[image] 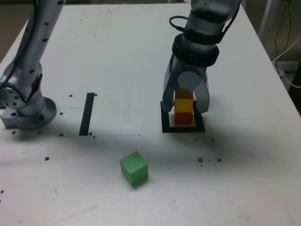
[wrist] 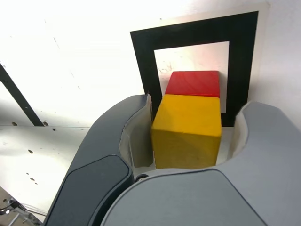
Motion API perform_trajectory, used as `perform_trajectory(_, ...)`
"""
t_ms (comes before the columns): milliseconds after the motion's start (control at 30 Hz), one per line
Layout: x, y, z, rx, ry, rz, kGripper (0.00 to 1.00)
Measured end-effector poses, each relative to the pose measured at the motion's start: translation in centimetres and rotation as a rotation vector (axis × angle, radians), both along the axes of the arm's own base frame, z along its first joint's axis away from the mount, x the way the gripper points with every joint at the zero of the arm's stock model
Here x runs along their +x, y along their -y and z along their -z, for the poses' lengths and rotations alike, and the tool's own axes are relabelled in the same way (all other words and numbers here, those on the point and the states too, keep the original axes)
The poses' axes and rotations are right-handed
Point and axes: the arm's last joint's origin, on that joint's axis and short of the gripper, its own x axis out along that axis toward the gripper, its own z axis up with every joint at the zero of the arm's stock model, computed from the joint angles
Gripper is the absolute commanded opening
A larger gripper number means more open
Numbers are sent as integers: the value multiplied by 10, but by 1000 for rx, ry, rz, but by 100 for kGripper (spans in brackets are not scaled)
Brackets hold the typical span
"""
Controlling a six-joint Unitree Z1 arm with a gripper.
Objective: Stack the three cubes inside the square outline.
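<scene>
While the gripper [image: 184, 101] stands parted around the yellow cube [image: 184, 103], slim gaps separate its fingers from it.

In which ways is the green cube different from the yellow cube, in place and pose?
The matte green cube lies outside the black square outline, turned cornerwise; the matte yellow cube sits on the red cube. The green one stands alone, the yellow one between the claw's fingers.
</scene>
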Motion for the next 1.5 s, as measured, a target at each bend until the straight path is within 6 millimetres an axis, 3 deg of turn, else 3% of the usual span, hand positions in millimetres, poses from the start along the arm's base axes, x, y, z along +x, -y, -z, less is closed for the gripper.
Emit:
perform_trajectory(200,-1,-1,1,17,10,4,100)
perform_trajectory(367,-11,-3,-19,44,63,5,100)
perform_trajectory(633,-44,3,-53,83,134,5,100)
perform_trajectory(867,-76,21,-67,88,146,31,100)
perform_trajectory(1133,-112,48,-65,91,127,164,100)
perform_trajectory(1500,-135,90,-43,59,175,552,100)
